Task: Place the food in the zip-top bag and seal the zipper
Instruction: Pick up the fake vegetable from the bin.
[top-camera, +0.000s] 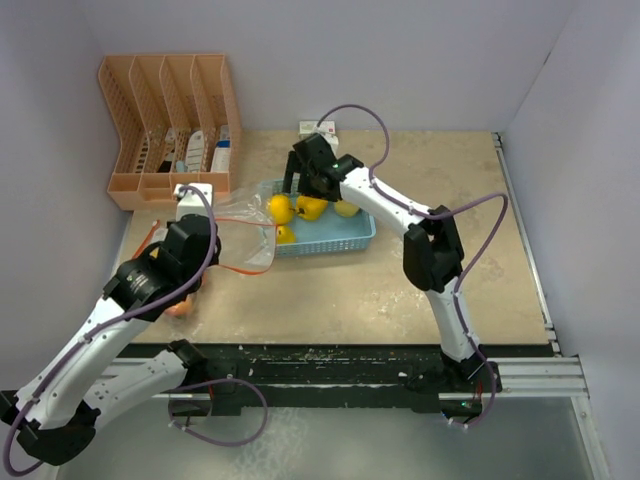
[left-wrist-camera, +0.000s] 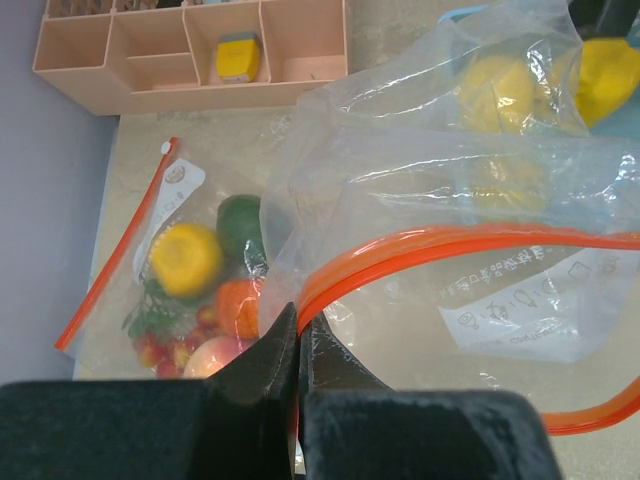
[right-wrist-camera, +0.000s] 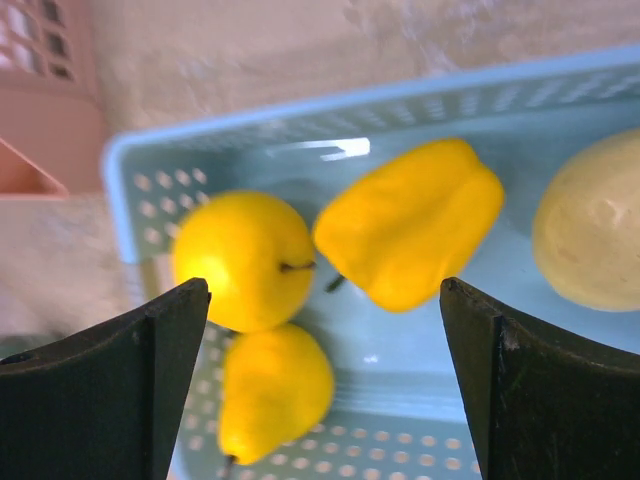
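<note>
My left gripper (left-wrist-camera: 298, 325) is shut on the orange zipper rim of a clear zip-top bag (left-wrist-camera: 470, 200), holding its mouth open toward the basket; both show in the top view, the gripper (top-camera: 212, 240) and the bag (top-camera: 245, 238). My right gripper (right-wrist-camera: 323, 287) is open and empty, hovering over a light-blue slotted basket (right-wrist-camera: 300, 110). Below it lie a yellow apple (right-wrist-camera: 245, 260), a yellow pepper (right-wrist-camera: 410, 235), a yellow pear (right-wrist-camera: 275, 390) and a pale yellow round fruit (right-wrist-camera: 595, 235). In the top view the right gripper (top-camera: 305, 190) is above the basket (top-camera: 340, 245).
A second zip-top bag (left-wrist-camera: 190, 280) filled with yellow, green, orange and red food lies on the table at the left, partly under my left arm. A pink slotted organizer (top-camera: 170, 125) stands at the back left. A white box (top-camera: 318, 128) is behind the basket.
</note>
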